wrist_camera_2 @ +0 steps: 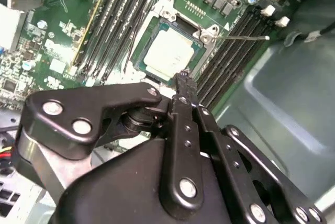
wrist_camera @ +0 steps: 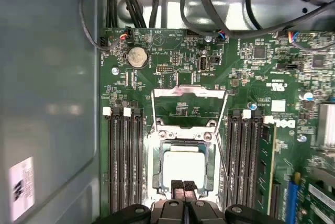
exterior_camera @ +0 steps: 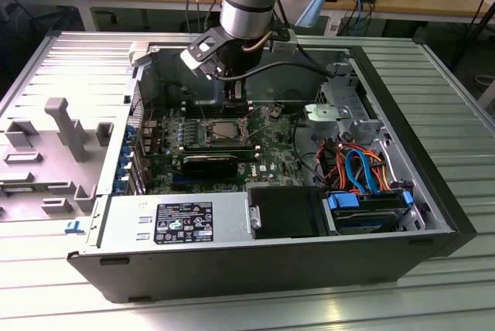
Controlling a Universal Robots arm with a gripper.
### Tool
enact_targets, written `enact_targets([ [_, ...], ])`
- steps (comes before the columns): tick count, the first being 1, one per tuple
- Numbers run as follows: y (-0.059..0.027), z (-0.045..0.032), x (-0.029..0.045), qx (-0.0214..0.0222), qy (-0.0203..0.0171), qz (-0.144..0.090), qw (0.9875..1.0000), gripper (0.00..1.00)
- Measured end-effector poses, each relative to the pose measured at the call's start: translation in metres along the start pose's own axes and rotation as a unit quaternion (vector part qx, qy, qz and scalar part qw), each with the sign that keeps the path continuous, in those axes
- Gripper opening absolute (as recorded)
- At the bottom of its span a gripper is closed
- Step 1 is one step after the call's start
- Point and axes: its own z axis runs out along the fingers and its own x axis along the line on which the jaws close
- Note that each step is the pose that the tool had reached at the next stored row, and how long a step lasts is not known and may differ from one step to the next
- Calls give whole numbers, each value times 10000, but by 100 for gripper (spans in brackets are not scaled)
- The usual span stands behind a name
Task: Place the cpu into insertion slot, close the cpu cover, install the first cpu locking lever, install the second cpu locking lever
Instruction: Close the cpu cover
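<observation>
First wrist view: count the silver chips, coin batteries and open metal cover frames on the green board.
Silver chip: 1
Coin battery: 1
Metal cover frame: 1
Total: 3

Inside insertion slot (wrist_camera: pixel 156 174) lies cpu (wrist_camera: pixel 182 166)

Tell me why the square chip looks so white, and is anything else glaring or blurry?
First wrist view: reflected light washes the cpu nearly white; the case wall beside the board is soft, with hazy bright patches. Second wrist view: the cpu is pale too; the gripper looms large in the foreground. Exterior view: glare streaks the ribbed table.
</observation>
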Motion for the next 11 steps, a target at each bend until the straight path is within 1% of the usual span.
enact_targets([
  [1, -17, -159, 4, 0, 0, 0, 10000, 11],
  [5, -15, -163, 4, 0, 0, -1, 10000, 11],
  [6, 0, -166, 4, 2, 0, 0, 10000, 11],
  [8, 71, -172, 1, 1, 0, 5, 10000, 11],
  [9, 162, -179, -2, 1, 1, 4, 10000, 11],
  [10, 298, -182, -5, 11, 2, 5, 10000, 11],
  [11, 371, -172, -8, 29, 1, 5, 10000, 11],
])
